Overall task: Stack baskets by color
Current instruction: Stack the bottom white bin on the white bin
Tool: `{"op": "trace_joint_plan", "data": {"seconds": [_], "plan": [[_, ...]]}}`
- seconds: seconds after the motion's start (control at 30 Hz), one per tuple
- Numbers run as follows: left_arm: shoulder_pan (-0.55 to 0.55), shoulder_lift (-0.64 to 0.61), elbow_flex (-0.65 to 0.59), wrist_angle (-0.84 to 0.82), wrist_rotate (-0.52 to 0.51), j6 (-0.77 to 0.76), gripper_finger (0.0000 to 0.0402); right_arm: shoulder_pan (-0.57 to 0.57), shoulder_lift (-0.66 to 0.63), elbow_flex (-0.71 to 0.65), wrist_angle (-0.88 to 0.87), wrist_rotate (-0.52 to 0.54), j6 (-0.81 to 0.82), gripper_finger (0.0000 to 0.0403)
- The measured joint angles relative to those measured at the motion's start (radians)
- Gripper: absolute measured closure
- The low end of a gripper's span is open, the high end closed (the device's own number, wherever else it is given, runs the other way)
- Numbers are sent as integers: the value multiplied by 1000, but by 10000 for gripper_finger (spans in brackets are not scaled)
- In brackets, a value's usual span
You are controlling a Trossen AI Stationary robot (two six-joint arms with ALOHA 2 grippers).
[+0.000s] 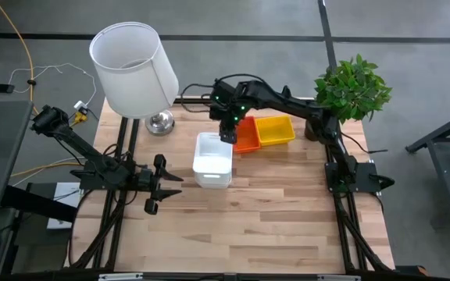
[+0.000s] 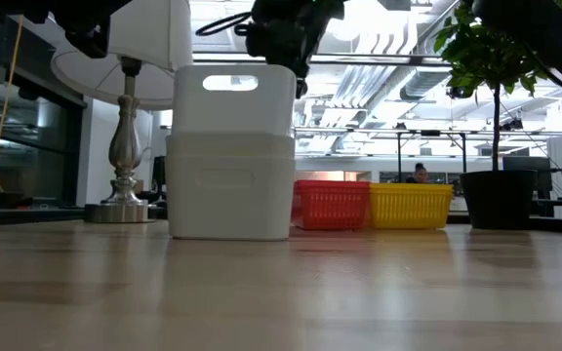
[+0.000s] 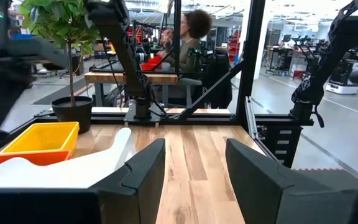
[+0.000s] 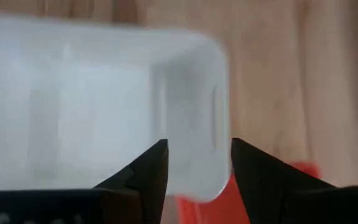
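My right gripper (image 1: pixel 227 134) hangs above the far rim of the white baskets (image 1: pixel 212 160), fingers parted and gripping nothing. The upper white basket sits nested in the lower, mouth up, mid-worktop (image 1: pixel 272 226), long axis running from the near edge to the far one. Just beside them, the red basket (image 1: pixel 247 136) and yellow basket (image 1: pixel 275 130) touch side by side, each colour kept apart. My left gripper (image 1: pixel 156 184) waits open at the left.
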State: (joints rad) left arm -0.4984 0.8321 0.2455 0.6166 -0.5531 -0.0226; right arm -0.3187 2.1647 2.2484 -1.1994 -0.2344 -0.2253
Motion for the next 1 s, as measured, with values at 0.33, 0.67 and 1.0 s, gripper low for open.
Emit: {"op": "trace_joint_plan", "data": {"seconds": [0.33,0.67,1.0], "plan": [[0,0,0,-8,0,0,245,21,1,-67,-230,-2,26,241],[0,0,0,-23,0,0,245,25,-49,-242,-268,-56,26,291],[0,0,0,-21,-8,27,245,25,-476,-758,123,-56,82,390]]}}
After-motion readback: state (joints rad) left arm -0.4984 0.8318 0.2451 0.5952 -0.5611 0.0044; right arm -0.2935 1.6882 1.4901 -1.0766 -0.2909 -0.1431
